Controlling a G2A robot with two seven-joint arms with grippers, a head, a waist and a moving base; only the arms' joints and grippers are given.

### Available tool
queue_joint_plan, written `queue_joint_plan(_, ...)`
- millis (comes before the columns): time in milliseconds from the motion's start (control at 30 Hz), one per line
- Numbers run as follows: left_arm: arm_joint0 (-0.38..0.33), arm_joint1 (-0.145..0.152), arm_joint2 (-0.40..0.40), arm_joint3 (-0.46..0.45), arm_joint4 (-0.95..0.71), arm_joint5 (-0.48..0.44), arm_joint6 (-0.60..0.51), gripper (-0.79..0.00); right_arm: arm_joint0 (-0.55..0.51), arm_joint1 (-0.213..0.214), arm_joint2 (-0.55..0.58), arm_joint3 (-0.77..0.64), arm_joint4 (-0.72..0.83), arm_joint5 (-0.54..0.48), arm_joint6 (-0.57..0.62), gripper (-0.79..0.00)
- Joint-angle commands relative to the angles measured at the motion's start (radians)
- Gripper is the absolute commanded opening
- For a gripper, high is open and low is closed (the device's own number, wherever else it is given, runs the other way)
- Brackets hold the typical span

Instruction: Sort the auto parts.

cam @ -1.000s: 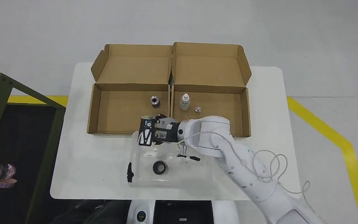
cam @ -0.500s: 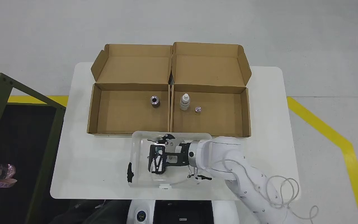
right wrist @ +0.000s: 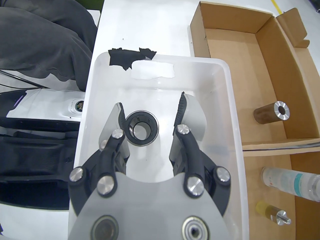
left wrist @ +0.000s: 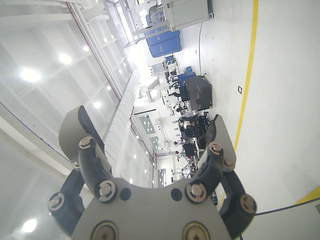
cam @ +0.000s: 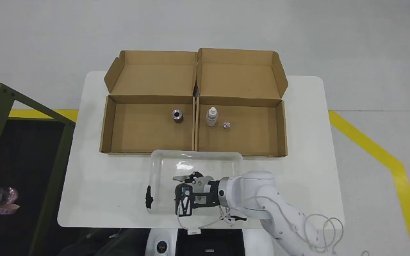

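One wide factory hall is showing beyond the left gripper (left wrist: 148, 121), with ceiling lights, machines and a yellow floor line (left wrist: 247, 88) running past its jaws. Those jaws are standing wide apart and gripping nothing.

Below the right gripper (right wrist: 152, 106), a white table (cam: 301, 128) is carrying everything. Two open cardboard boxes are lying side by side on it, the left box (cam: 138, 128) and the right box (cam: 256, 131), both off to the side of one right finger. A clear plastic bin (right wrist: 232, 116) is sitting directly under the right jaws, just beside the boxes, with torn black tape (right wrist: 125, 57) sticking to its wall ahead of the fingertips.

The right jaws are standing about half open at the bin and clamping nothing. A black ring (right wrist: 142, 128) is lying flat on the bin floor, nearer the finger farther from the boxes, with a clear gap to the other one. Whether that nearer finger is touching the ring is hard to tell.

A metal cylinder (right wrist: 272, 114) is resting in the left box. A small bottle (right wrist: 287, 177), partly cut off by the picture's edge, and a yellow-capped part (right wrist: 272, 213) are lying in the right box.
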Motion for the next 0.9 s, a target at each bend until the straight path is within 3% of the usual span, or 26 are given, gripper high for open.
queue_joint_plan(0,0.0,0.0,0.0,0.0,0.0,0.0,0.0,0.0,-0.002,0.002,-0.004,0.006,-0.004,-0.002,0.0,-0.394)
queue_joint_plan(300,0.0,0.0,0.0,0.0,0.0,0.0,0.0,0.0,0.018,0.007,-0.029,0.053,-0.02,0.009,0.004,-0.394)
queue_joint_plan(533,0.0,0.0,0.0,0.0,0.0,0.0,0.0,0.0,0.042,0.009,-0.049,0.093,-0.02,0.015,0.017,-0.296)
queue_joint_plan(867,0.0,0.0,0.0,0.0,0.0,0.0,0.0,0.0,0.089,0.005,-0.083,0.155,-0.013,0.032,0.01,-0.286)
